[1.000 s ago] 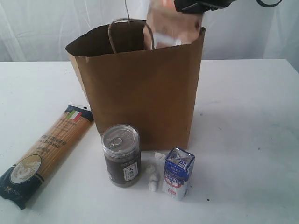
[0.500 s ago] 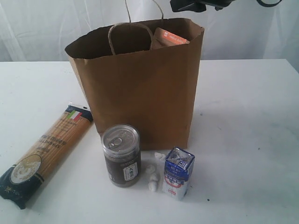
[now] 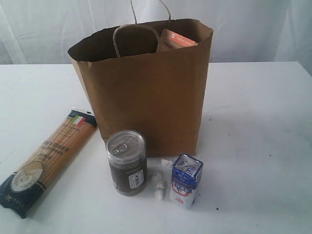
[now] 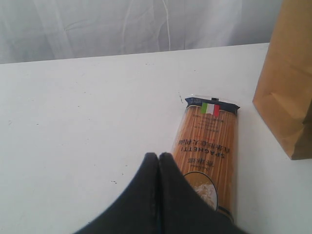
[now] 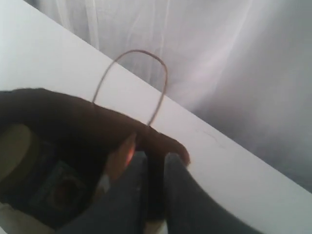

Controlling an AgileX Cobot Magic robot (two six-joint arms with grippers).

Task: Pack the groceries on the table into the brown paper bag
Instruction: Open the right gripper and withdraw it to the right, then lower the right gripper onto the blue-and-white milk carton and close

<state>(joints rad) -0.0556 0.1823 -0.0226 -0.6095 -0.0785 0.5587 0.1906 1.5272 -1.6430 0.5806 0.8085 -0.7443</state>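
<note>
White curtain (image 3: 44, 29) hangs behind the white table (image 3: 258, 122), whose far edge runs across the upper part of the exterior view. Broad bare tabletop spreads to the right of the brown paper bag (image 3: 146, 97), which stands upright at centre with its mouth open. The brown pouch with orange label (image 3: 178, 39) leans inside at the bag's upper right rim.

At lower left the long spaghetti packet (image 3: 48, 156) lies flat, its upper end close to the bag's corner. The dark can (image 3: 126, 163) and blue-white mini carton (image 3: 185, 181) stand just before the bag, with small white scraps (image 3: 159, 187) between them.

The left gripper (image 4: 158, 157) is clenched and empty, beside the spaghetti packet. The right gripper (image 5: 155, 163) is above the bag's mouth, its jaws slightly apart and grasping nothing.
</note>
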